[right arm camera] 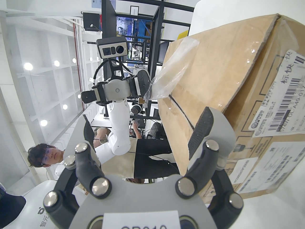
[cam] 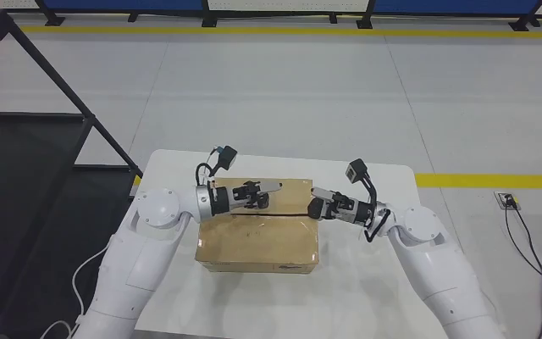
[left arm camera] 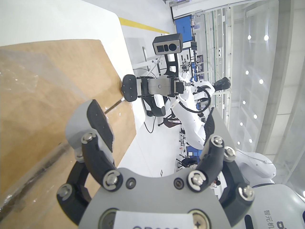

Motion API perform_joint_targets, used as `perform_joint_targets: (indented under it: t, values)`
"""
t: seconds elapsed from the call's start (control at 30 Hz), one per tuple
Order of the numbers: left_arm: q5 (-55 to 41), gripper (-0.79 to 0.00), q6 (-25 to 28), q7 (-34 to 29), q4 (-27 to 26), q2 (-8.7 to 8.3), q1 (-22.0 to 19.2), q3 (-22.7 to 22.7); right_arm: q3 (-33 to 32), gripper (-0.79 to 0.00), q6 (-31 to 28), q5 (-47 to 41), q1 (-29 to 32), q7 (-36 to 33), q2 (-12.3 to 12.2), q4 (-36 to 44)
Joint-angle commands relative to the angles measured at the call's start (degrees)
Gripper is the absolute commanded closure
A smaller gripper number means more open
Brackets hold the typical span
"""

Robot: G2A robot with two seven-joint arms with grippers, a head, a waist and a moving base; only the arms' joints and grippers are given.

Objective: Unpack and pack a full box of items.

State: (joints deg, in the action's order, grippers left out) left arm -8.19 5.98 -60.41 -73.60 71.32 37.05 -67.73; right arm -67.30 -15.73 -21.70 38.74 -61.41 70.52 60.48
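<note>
One brown cardboard box [cam: 258, 246] sits in the middle of the white table [cam: 364, 280]. Its two top flaps are shut. A strip of clear shiny tape [right arm camera: 171, 82] runs along the crack between them.

In the top view, the left gripper [cam: 264, 193] hangs over the box top, near the 12 o'clock edge. Its two fingers are spread wide and hold nothing. One pad is right beside a loose, crinkly end of the tape that sticks up from the box. I cannot tell if it touches.

The right gripper [cam: 315, 206] is at the box's 2 o'clock corner. Its fingers are spread wide too, with nothing between them. One finger lies close along the box top, near the crack.

Here is what I think could go wrong. The tape is thin and slippery, so the fingers may close and miss it. It may rip and leave the flaps stuck. A hard pull could drag or tip the box if the other gripper does not hold it down. Sticky tape may also cling to a pad.

Counting: one box, one table, two grippers, one strip of tape, and at least two white paper labels [right arm camera: 283, 96] on one side of the box.
</note>
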Motion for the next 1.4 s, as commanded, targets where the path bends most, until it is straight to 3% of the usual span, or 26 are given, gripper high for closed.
perform_joint_targets:
  t: [0.0,0.67,0.97,1.37]
  values:
    - [-0.1,-0.785,0.0,0.5,-0.9,-0.04,0.4,0.2,-0.1,-0.785,-0.1,-0.3,0.0,-0.2,0.0,-0.2]
    - [5.0,-0.785,-0.3,8.8,-6.7,-0.04,3.9,3.7,-0.8,-0.785,-2.0,-1.8,1.1,-0.5,-0.5,-0.1]
    - [11.0,-0.785,-4.0,15.7,-9.1,-0.14,5.9,4.6,-0.5,-0.785,-1.7,-1.7,1.2,-0.2,-0.6,-0.2]
    - [5.0,-0.785,-6.6,16.2,-13.9,-0.92,10.0,-0.5,-0.2,-0.785,-1.5,-1.7,0.9,-0.3,-0.7,-0.3]
